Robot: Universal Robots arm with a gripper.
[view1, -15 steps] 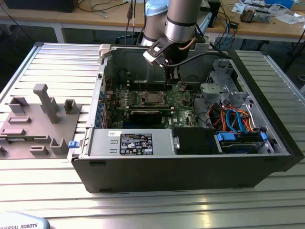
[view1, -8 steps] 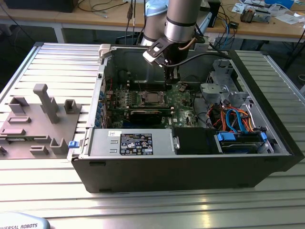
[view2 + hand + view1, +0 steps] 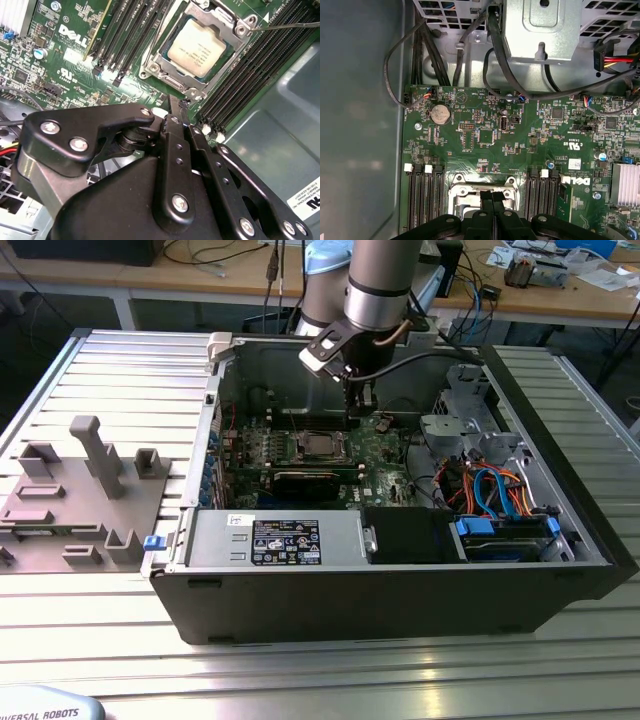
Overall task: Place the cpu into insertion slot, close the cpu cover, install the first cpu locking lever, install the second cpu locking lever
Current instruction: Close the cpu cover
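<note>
The pincer (image 3: 176, 106) hangs just above the insertion slot (image 3: 196, 93). Its two fingers are pressed together with nothing between them. In the exterior view it stands close over the slot, inside the open computer case (image 3: 400, 590).

Just past its tips, the cpu (image 3: 200, 46) lies flat in the insertion slot with its silver top up, so the first step reads as done. The cpu cover (image 3: 159, 52) lies down around the chip, framing it on all sides, and looks closed.

At one corner of the slot a thin wire lever (image 3: 287, 25) juts away across the memory slots (image 3: 255, 75) rather than lying along the slot's rim. I judge it not latched. The other lever I cannot make out. The two levers therefore appear to be the work left.

Beyond the slot spreads the green motherboard (image 3: 520, 145).
</note>
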